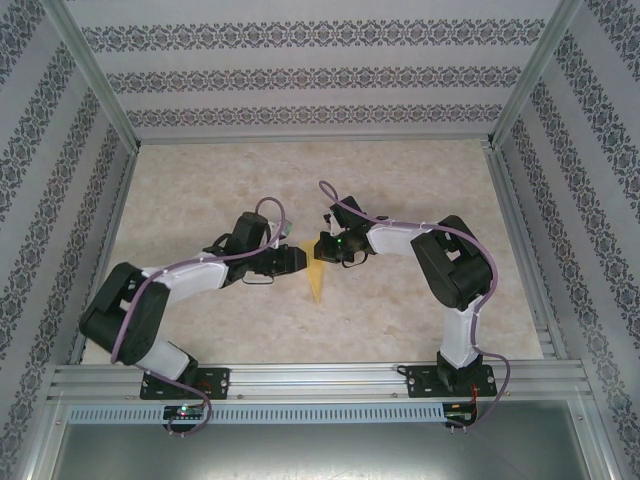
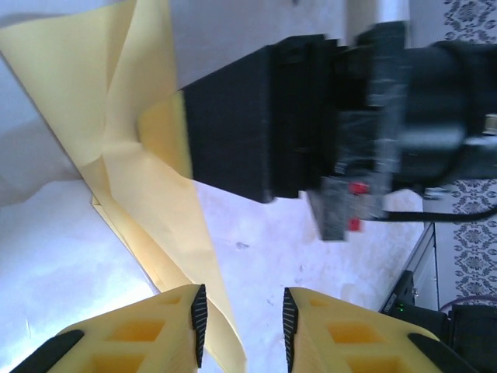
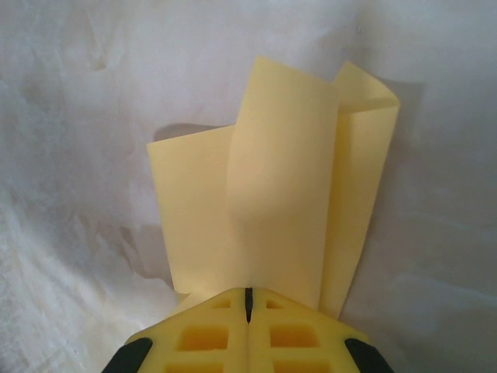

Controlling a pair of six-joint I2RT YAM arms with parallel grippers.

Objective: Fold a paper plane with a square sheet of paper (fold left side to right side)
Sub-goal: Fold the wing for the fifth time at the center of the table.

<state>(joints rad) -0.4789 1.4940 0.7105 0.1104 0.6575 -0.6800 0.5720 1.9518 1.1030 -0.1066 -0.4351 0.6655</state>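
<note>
The yellow-orange sheet of paper (image 1: 318,278) lies partly folded on the floor between the two arms, its flaps standing up loosely (image 3: 279,194). My right gripper (image 3: 248,294) is shut, and its joined tips press against the near edge of the paper (image 2: 124,116); I see no paper between its jaws. In the left wrist view it is the black body with a yellow tip (image 2: 165,132) resting on the fold. My left gripper (image 2: 245,326) is open with a narrow gap. The long pointed end of the paper runs past its left finger (image 2: 199,322), and shows between the pads.
The beige marbled floor (image 1: 400,170) stretches around the paper inside patterned walls. An aluminium frame rail (image 1: 320,378) carries both arm bases at the near edge. The two wrists sit very close together at the centre (image 1: 310,255).
</note>
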